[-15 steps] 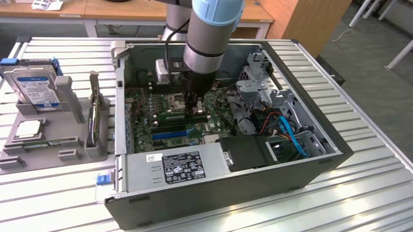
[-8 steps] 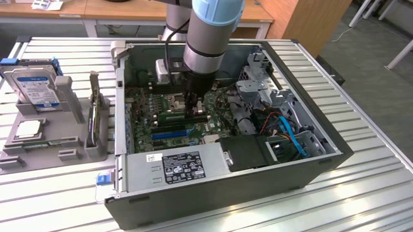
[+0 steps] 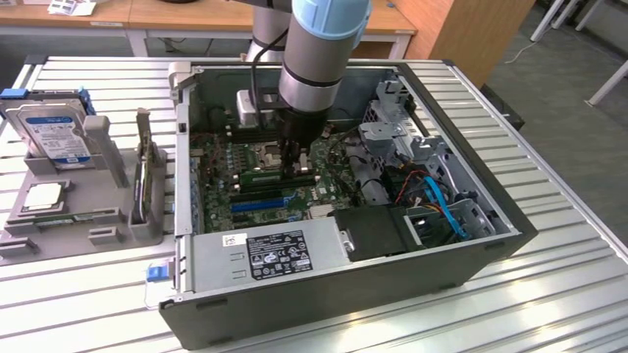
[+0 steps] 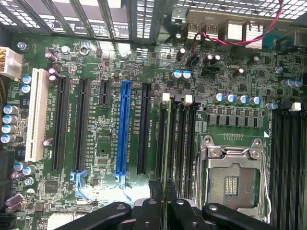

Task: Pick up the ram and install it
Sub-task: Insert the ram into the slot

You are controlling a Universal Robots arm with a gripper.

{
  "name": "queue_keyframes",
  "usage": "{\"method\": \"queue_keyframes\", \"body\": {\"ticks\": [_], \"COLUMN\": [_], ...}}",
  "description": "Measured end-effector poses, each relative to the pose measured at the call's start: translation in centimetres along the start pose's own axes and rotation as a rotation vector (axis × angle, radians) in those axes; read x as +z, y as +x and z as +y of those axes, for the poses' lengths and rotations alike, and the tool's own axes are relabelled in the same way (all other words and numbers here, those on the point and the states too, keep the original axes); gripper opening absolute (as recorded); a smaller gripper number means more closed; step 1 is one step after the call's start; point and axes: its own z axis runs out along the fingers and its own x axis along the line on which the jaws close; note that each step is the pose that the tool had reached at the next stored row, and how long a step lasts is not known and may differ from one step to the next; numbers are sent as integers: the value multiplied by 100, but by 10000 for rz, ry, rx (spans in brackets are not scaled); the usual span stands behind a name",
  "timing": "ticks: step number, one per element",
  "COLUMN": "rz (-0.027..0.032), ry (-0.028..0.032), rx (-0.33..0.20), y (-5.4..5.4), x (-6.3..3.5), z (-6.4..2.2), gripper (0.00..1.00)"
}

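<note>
Edgewise, ram [image 4: 167, 143] between fingers [image 4: 154, 214].

the exterior camera looks down at a slant from high beside the bench [image 3: 549, 294] into the open computer case [image 3: 393, 287]. the wrist camera, close in, faces the motherboard [image 4: 105, 143] square-on past the end effector [image 4: 165, 208]; both views share that board and the ram [image 4: 167, 143].

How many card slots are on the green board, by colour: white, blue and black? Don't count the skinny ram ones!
White card slot: 1
Blue card slot: 1
Long black card slots: 3
Short black card slot: 1
Total: 6
</note>
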Motion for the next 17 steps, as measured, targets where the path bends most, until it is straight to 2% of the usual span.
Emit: {"method": "queue_keyframes", "body": {"ticks": [17], "rz": [4], "ry": [0], "rx": [-70], "y": [2], "x": [27], "z": [-1], "gripper": [14]}}
